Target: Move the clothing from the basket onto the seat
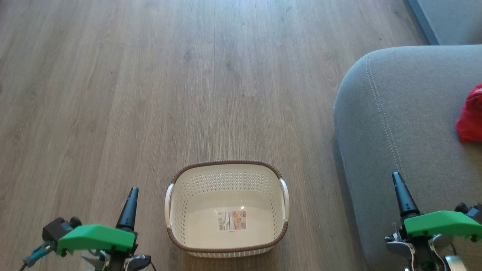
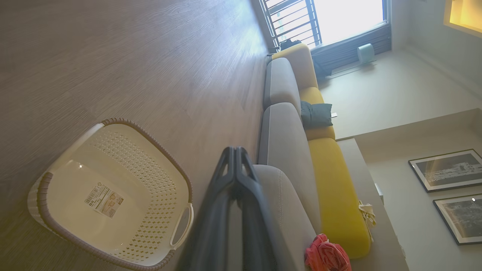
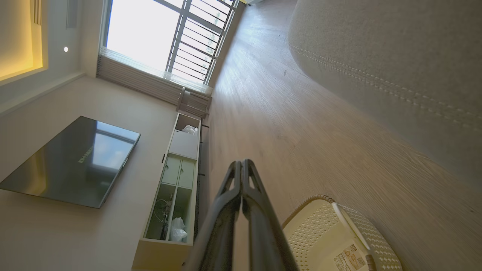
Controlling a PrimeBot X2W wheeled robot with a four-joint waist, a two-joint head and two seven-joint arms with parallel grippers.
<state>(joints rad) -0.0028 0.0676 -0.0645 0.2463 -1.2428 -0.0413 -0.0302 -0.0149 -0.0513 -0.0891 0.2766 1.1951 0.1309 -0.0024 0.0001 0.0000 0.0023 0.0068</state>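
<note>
Well, the basket [image 1: 226,177] sits upright on the wooden floor [image 1: 131,94], straight ahead of the robot and between its two arms. Its pale bottom shows bare around the paper label [image 1: 231,221] stuck there. Its brown rim and white side handles are apart from both grippers.

The seat [image 1: 406,124] stands to the right of the basket, near it but not touching, with its rounded grey edge and pale stitched seam turned toward the floor. On the seat, at the far right edge of the head view, lies the red clothing [image 1: 470,116] — a crumpled heap cut off by the frame, so I cannot tell whether it is one piece or two. The left wrist view shows a red bundle resting on the grey cushion beside the yellow backrest [image 2: 335,180].

The left gripper [image 1: 132,194] hangs over bare floor left of the basket, apart from it, with its two dark fingers pressed together. The right gripper [image 1: 397,180] shows against the near part of the seat — its fingers likewise pressed tip to tip.
</note>
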